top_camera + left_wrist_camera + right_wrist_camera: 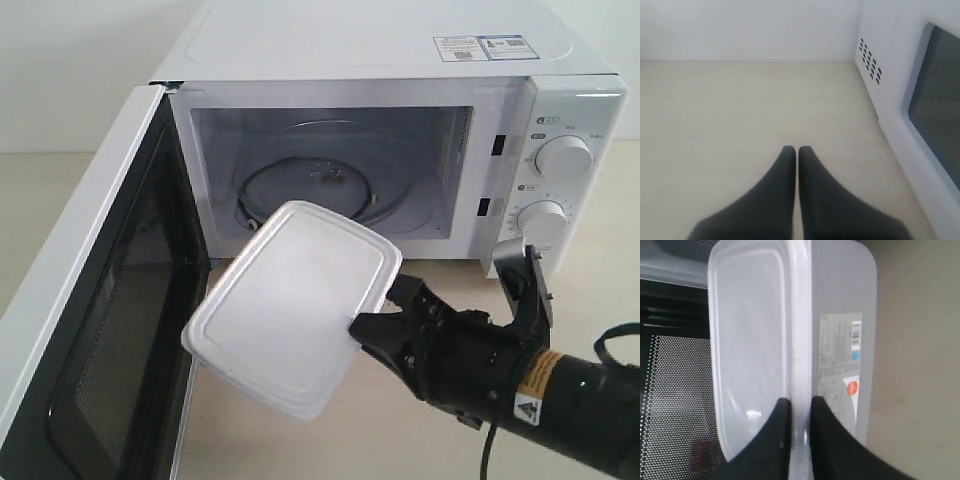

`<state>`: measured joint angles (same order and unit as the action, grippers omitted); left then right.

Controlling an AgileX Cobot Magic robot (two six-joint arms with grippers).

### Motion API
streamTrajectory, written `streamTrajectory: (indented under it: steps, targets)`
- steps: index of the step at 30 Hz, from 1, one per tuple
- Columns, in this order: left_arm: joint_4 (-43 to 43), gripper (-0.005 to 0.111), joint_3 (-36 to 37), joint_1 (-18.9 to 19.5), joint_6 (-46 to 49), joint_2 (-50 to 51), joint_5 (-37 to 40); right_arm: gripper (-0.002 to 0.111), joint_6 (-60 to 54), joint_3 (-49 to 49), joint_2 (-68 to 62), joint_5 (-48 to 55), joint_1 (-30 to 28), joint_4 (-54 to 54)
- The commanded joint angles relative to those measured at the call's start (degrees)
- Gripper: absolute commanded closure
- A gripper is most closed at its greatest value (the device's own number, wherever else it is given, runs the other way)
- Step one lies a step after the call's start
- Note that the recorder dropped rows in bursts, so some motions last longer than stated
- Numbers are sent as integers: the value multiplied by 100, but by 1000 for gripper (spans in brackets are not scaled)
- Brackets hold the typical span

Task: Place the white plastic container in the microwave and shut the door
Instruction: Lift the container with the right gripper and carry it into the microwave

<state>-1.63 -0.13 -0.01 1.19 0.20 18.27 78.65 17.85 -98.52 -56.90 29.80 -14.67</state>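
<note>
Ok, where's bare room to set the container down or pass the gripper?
Free: the glass turntable inside the microwave; the table outside the open door, around the left gripper. Crowded: the doorway front, where the right gripper holds the white plastic container between door and dial panel.

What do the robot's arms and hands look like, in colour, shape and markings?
The right arm is a black tube with a yellow label, a white warning sticker and black cables. A black bracket is mounted at its wrist. The right hand and left hand have smooth black fingers tapering to narrow tips. The left arm is unseen.
</note>
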Motion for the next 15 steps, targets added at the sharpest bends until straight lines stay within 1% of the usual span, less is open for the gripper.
streamTrajectory:
  steps: [1, 4, 5, 10, 12, 15]
  targets:
    - [-71, 102, 13, -52, -38, -20, -21, 108, -1122, -44, 6, -319, 1235, 3072]
    - [-71, 102, 13, -52, -38, -20, -21, 108, -1476, -15, 6, -591, 1840, 4402]
    - [-71, 102, 13, -52, -38, -20, -21, 108, -1494, 30, 6, -564, 1916, 4612]
    - [-71, 102, 13, -52, -38, -20, -21, 108, -1658, 623, 6, 51, 1941, 5025]
    - [-71, 102, 13, -52, -38, -20, -21, 108, -2167, 976, 6, 277, 1941, 5340]
    - [-71, 102, 13, -52, -38, -20, -21, 108, -3015, 1476, -4, 649, 1941, 6189]
